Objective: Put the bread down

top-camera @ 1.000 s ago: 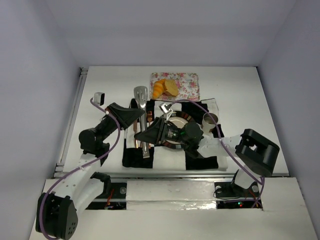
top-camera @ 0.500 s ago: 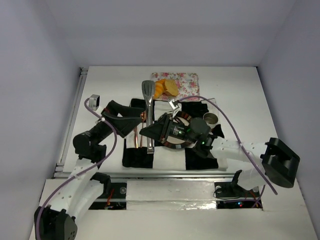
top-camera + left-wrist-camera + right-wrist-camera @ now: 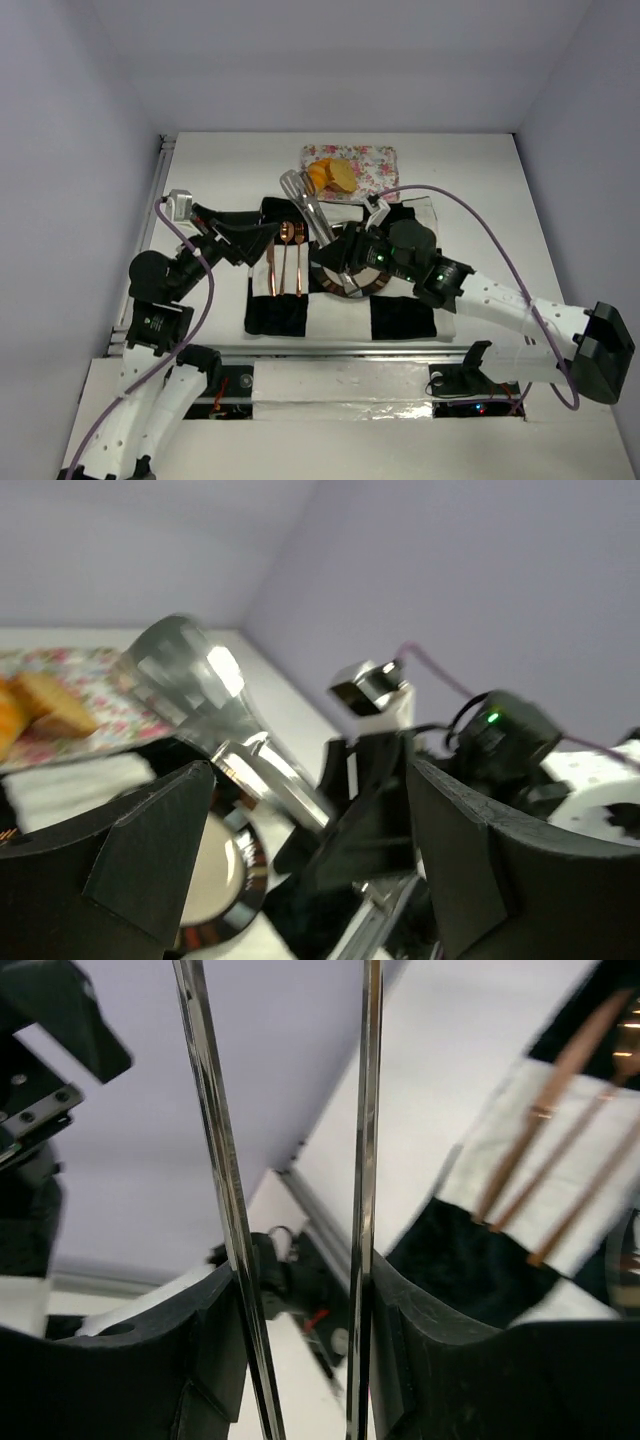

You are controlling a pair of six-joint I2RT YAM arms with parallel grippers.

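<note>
Floral tray (image 3: pixel 375 160) from above holds croissant (image 3: pixel 317 177) and slice (image 3: pixel 341 175); tongs (image 3: pixel 305 203), clamped in the right gripper (image 3: pixel 328 262), reach beside its near-left corner. Left wrist: left gripper (image 3: pixel 310 780) gapes wide. Right wrist: copper cutlery (image 3: pixel 560 1090) behind the tongs' arms.

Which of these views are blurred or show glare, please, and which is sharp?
Top external: sharp, evenly lit, the bread clear on the floral tray. Left wrist: motion-blurred, glare on the tongs, bread soft. Right wrist: bright streaks along the tongs' arms, copper cutlery blurred.
</note>
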